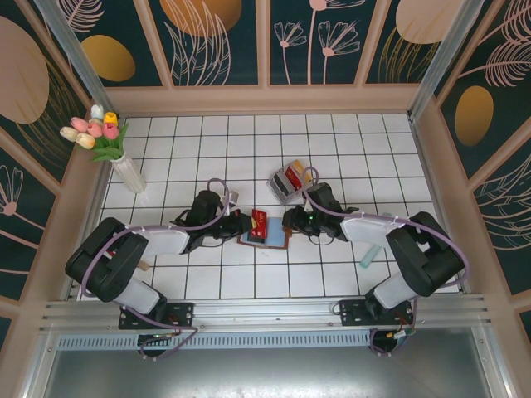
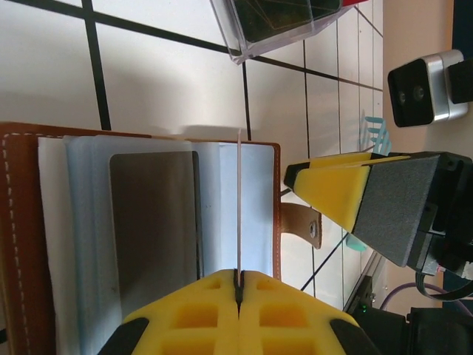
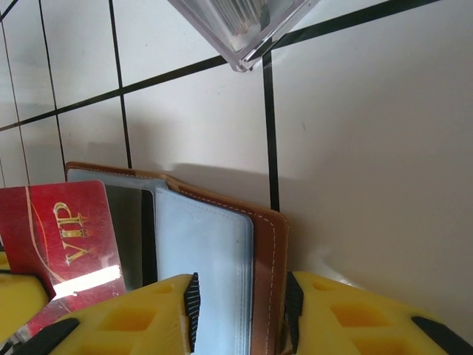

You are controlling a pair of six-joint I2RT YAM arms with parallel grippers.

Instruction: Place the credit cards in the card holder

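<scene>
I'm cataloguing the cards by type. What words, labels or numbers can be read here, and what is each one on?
"VIP": gold letters on the red card.
Clear tray: its contents are too blurred to read.
Card holder: no lettering visible on the leather or the sleeves.

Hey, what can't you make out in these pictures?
Left wrist view: the red card, pinched in the left gripper, is edge-on, face hidden.
Right wrist view: the wallet is cut off by the bottom edge; whether the right gripper clamps it is unclear.
Top view: cards in the clear tray are too small to count.
</scene>
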